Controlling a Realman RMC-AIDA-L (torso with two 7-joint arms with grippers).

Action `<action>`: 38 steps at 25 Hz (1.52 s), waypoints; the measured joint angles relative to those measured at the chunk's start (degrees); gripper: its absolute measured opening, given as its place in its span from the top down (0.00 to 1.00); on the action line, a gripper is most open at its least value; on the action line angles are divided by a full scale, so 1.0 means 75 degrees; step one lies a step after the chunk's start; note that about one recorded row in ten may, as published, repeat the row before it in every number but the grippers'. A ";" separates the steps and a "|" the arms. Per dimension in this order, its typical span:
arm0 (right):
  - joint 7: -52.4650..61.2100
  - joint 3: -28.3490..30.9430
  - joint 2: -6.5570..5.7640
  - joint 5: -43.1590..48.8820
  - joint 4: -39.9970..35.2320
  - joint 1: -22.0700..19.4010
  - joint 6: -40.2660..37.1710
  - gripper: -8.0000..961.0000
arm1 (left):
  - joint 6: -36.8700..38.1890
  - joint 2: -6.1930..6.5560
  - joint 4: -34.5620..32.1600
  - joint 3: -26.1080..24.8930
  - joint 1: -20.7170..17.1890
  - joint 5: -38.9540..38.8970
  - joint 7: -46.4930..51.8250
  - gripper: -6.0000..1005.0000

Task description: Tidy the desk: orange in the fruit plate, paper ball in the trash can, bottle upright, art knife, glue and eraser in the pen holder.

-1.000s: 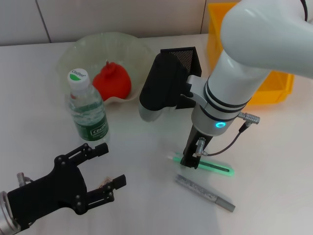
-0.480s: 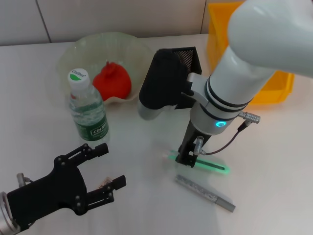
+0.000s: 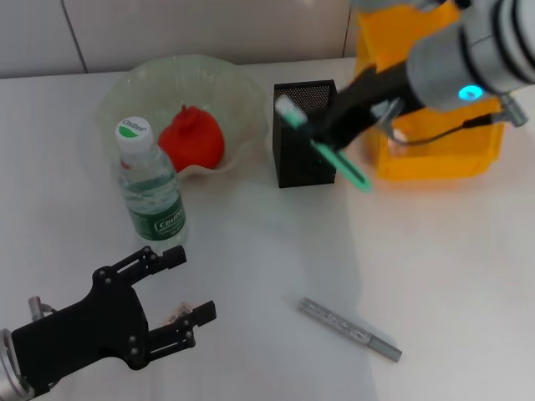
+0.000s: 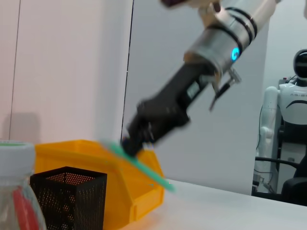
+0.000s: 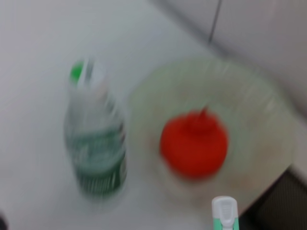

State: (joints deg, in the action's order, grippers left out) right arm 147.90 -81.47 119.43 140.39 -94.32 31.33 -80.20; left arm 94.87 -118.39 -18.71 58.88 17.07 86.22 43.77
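Head view, right end effector (image 3: 328, 132) clamped on tilted green art knife (image 3: 324, 145) above pen holder (image 3: 303, 134), left end effector (image 3: 180, 288) parked, fingers apart

Green art knife (image 3: 322, 146); black mesh pen holder (image 3: 294, 154); red orange (image 3: 192, 139); yellow bin (image 3: 439, 146).

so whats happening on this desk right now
The right gripper holds the green art knife tilted in the air beside the black pen holder, not yet in it. The left gripper hovers open low over the table near the upright bottle. The orange sits in the fruit plate, and a grey pen-like tool lies on the table.
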 joint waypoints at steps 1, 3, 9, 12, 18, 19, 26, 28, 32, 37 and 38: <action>-0.0165 0.0202 0.0000 -0.0333 -0.0167 -0.0213 0.0225 0.82 | 0.0005 0.0000 0.0002 0.0000 -0.0002 -0.0001 0.0000 0.28; -0.0616 0.0614 -0.0009 -0.1215 -0.0337 -0.0632 0.0798 0.82 | 0.0013 0.0000 0.0005 0.0001 -0.0001 0.0000 0.0000 0.28; -0.2893 0.1072 -0.0005 -0.3338 0.0329 -0.1425 0.2512 0.82 | 0.0020 -0.0006 0.0011 0.0055 0.0032 0.0000 0.0000 0.28; -0.4834 0.0978 0.0015 -0.4889 0.1314 -0.1645 0.3271 0.82 | 0.0019 -0.0011 0.0011 0.0058 0.0041 0.0000 0.0000 0.28; -0.9020 0.0765 0.0019 -0.8533 0.3573 -0.1693 0.3609 0.81 | 0.0001 -0.0012 0.0011 0.0059 0.0050 0.0000 0.0000 0.29; -0.9617 0.0703 0.0022 -0.8967 0.3902 -0.1689 0.3603 0.81 | 0.0002 -0.0012 0.0011 0.0059 0.0053 0.0000 0.0000 0.29; -1.1850 0.0501 0.0022 -1.0590 0.5378 -0.1638 0.3551 0.80 | 0.0025 -0.0012 0.0010 0.0060 0.0058 0.0000 0.0094 0.29; -1.2061 0.0532 0.0024 -1.0614 0.5674 -0.1581 0.3540 0.79 | 0.0025 -0.0012 0.0010 0.0060 0.0058 0.0000 0.0094 0.29; -1.2353 0.0533 0.0032 -1.0643 0.6132 -0.1425 0.3535 0.79 | 0.0025 -0.0012 -0.0008 0.0059 0.0058 0.0000 0.0097 0.30; -1.2533 0.0523 0.0036 -1.0734 0.6607 -0.1171 0.3495 0.78 | 0.0028 -0.0012 -0.0025 0.0085 0.0147 0.0000 0.0188 0.30; -1.2666 0.0496 0.0038 -1.0867 0.6715 -0.1128 0.3473 0.78 | 0.0030 -0.0012 -0.0028 0.0089 0.0148 0.0000 0.0188 0.30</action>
State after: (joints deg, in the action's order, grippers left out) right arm 52.91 -77.74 119.71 58.88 -43.96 22.87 -54.15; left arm 95.10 -118.48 -18.92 59.55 18.18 86.22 45.18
